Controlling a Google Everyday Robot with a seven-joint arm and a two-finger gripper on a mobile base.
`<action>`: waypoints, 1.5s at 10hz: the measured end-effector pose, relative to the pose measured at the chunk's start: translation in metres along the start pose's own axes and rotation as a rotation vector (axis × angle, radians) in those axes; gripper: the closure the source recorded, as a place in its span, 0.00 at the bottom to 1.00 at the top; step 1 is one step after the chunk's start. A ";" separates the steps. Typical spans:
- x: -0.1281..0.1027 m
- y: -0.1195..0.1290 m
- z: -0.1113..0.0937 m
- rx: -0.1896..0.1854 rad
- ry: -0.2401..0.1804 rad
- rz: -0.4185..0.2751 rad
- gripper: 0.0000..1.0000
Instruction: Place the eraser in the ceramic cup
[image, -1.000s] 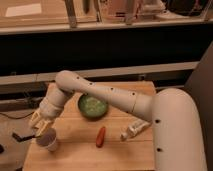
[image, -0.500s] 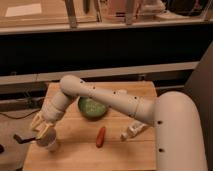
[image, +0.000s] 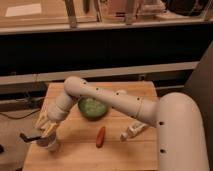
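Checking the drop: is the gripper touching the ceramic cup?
Cannot tell. In the camera view the gripper sits directly over the ceramic cup, overlapping its rim; neither contact nor gap shows.

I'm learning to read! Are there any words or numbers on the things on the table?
None can be read: no words, numbers or signs show on the green bowl, the carrot-shaped thing or the ceramic cup. The hand is right above the cup.
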 end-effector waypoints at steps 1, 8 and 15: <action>0.003 0.000 0.001 -0.001 -0.001 -0.002 0.66; 0.005 0.000 0.000 0.014 0.011 -0.024 0.20; 0.003 -0.003 -0.003 0.014 0.034 -0.044 0.20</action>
